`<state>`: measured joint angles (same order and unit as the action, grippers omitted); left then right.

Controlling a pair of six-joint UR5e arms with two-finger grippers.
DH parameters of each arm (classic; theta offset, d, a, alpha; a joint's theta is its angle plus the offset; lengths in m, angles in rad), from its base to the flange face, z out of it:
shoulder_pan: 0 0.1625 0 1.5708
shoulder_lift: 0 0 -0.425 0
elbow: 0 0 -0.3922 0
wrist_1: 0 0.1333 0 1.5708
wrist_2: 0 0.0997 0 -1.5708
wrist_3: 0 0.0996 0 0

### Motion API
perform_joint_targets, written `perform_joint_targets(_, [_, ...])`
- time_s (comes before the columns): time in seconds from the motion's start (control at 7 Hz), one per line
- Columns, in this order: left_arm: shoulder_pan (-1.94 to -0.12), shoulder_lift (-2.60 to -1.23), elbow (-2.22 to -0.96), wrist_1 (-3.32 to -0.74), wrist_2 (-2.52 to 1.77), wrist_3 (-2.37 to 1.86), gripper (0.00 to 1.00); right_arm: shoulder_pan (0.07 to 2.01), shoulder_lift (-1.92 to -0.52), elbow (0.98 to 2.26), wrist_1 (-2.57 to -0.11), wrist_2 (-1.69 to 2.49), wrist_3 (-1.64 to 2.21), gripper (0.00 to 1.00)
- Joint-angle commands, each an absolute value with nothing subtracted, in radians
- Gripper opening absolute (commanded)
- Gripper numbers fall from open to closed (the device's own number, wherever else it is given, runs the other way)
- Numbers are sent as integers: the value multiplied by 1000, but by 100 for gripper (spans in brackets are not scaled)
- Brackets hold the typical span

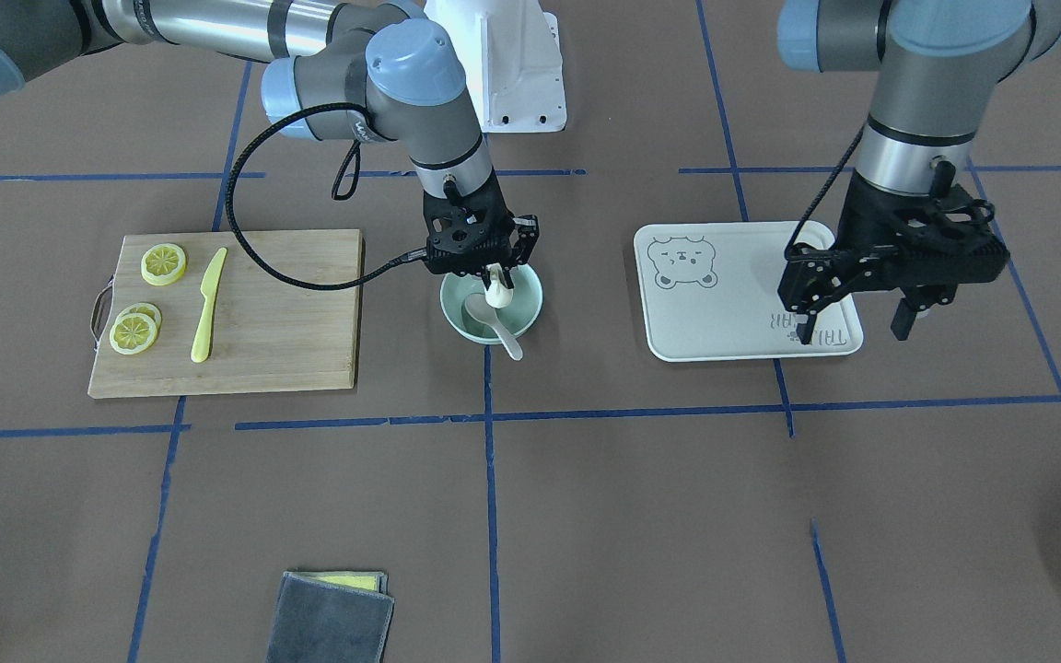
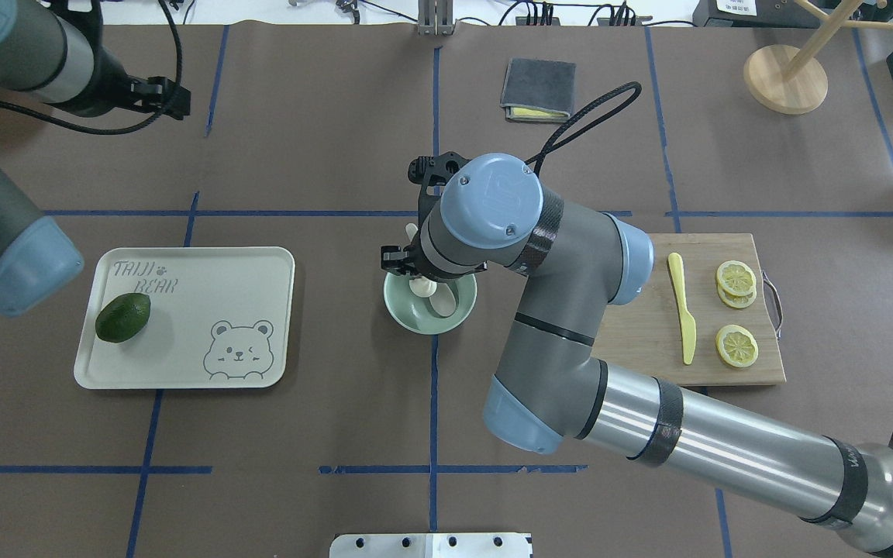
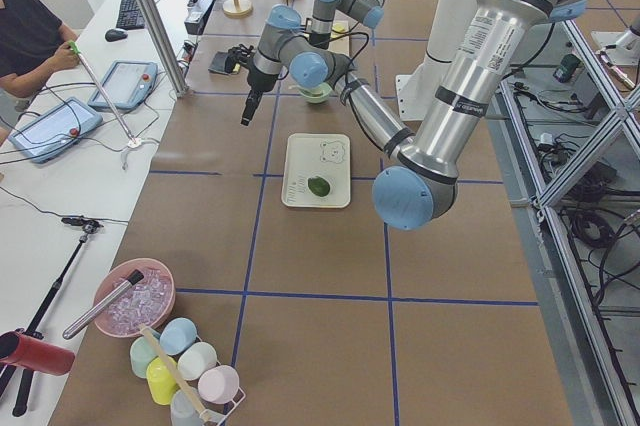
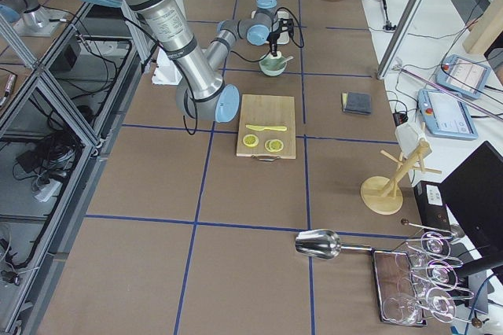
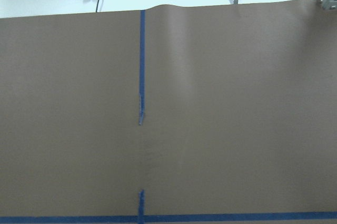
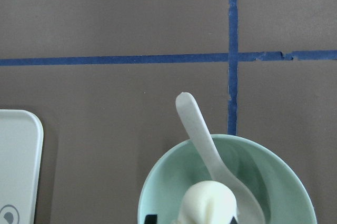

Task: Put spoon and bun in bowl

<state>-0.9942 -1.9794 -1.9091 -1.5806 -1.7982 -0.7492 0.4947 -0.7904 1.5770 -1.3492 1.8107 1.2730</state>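
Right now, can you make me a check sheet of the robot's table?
Surface: brown table, blue tape lines.
Job's things: spoon in bowl, handle over rim; bun over spoon's scoop.
Clutter: avocado on tray; knife, lemon slices on board; cloth.
Grippers: left gripper open, raised; right gripper at bun, grip unclear.
Cables: black cable loops by right wrist.
Surroundings: person at side desk; wooden stand.
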Motion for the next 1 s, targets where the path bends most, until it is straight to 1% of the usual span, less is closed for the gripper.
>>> perform_joint_targets(0.0, [-1098,-1925,-1902,-1582,-1805,-570,100,494,-782,1577,-1347,1809,1290,100])
perform_joint_targets(0.29, [-1231,-1849,-1876,-1594,-1922,-313,100,494,-781,1577,-1347,1809,1292,100])
perform_joint_targets(0.86, [-1405,-1789,-1735,-1594,-2061,-10,100,494,-782,1577,-1348,1805,1293,100])
